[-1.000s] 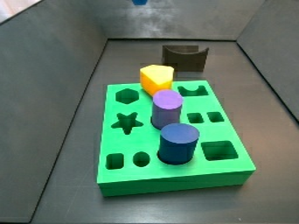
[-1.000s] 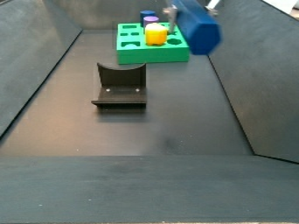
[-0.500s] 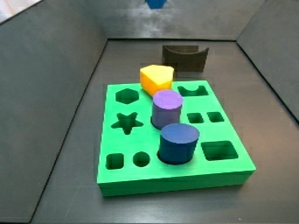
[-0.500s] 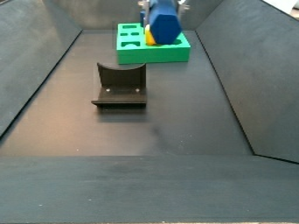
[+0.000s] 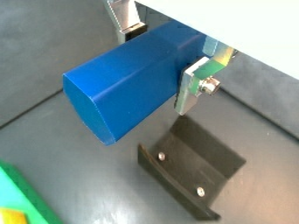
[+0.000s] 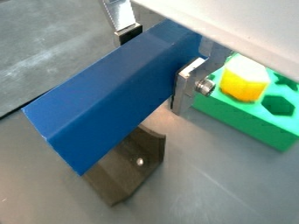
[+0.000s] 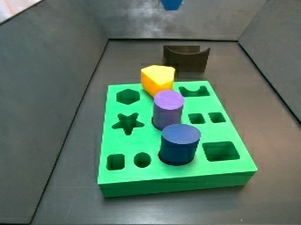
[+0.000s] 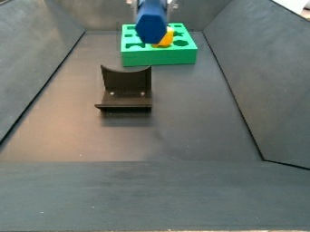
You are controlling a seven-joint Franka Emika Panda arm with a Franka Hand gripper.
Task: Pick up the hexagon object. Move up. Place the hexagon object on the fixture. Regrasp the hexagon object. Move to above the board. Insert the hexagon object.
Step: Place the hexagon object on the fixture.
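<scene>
The gripper (image 5: 163,54), clamped on the unmarked blue hexagon object (image 5: 135,79), hangs above the fixture (image 5: 193,171).

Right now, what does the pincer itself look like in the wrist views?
The pincer has flat silver metal plate fingers; one carries a round bolt head on its outer face. A dark pad shows on the inner face of one finger; no cables or markings can be made out.

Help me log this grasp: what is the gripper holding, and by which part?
The gripper, raised above the fixture, holds the hexagon object by its long side faces, near one end.
</scene>
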